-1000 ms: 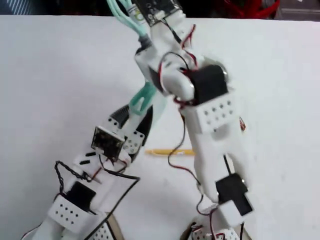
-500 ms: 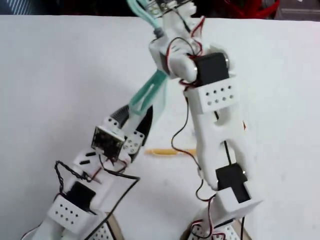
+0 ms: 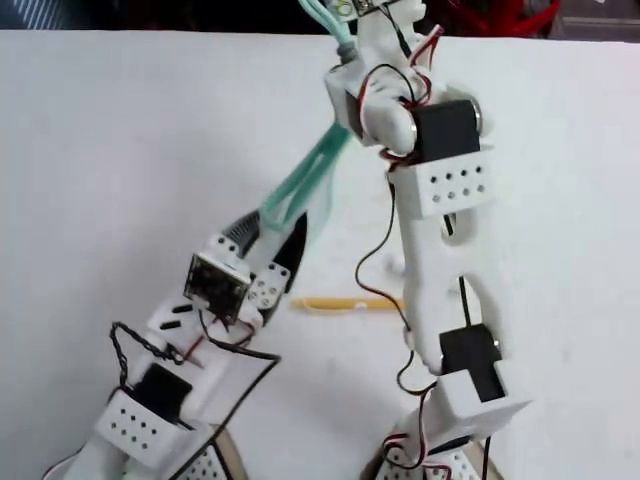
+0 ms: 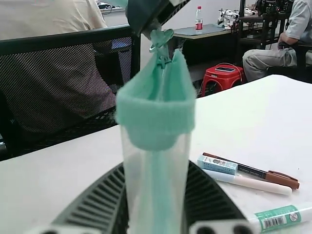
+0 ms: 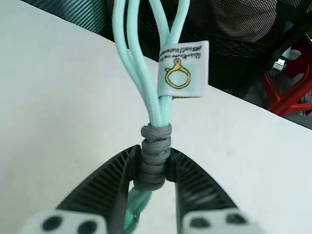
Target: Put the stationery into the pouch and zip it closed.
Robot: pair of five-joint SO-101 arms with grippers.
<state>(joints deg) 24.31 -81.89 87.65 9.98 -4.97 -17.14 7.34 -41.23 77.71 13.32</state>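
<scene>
The pouch is clear with teal trim and hangs stretched above the table between both arms. My left gripper is shut on its lower end; in the left wrist view the jaws clamp the clear body below the teal band. My right gripper at the table's far edge is shut on the pull cord, squeezing its grey wrap below a paper tag. A yellow pencil lies between the arms. A brown marker, white pen, teal-labelled pen and small blue eraser lie on the table.
The white table spreads wide on both sides of the arms. Its far edge runs just behind my right gripper. Beyond it stand a black mesh chair and a red stool.
My right arm has moved toward the table's far edge and rightward with the cord, drawing the pouch out longer and straighter. The left arm has stayed put.
</scene>
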